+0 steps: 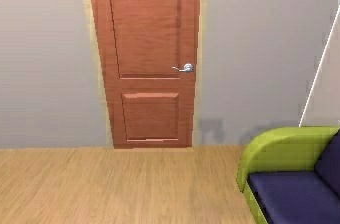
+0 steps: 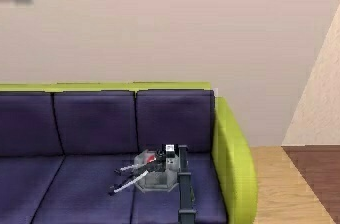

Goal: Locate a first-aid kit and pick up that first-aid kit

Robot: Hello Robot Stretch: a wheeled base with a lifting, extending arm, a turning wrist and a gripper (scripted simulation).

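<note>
In the arm side view the dark arm bar (image 2: 185,192) rises from the bottom edge over a sofa's right seat cushion (image 2: 98,185). My gripper (image 2: 123,178) reaches left from its end, thin fingers (image 2: 128,170) low over the cushion. A small greyish blob with a red spot (image 2: 152,160) sits at the gripper's body, against the seat. Its shape is too small to name. I cannot tell whether the gripper holds anything.
The sofa (image 2: 233,150) has lime-green arms and back and dark blue cushions; its end also shows at the forward view's right (image 1: 288,150). A brown panelled door (image 1: 148,70) with a silver handle (image 1: 183,68) stands in the grey wall ahead. Wooden floor (image 1: 98,185) lies open before it.
</note>
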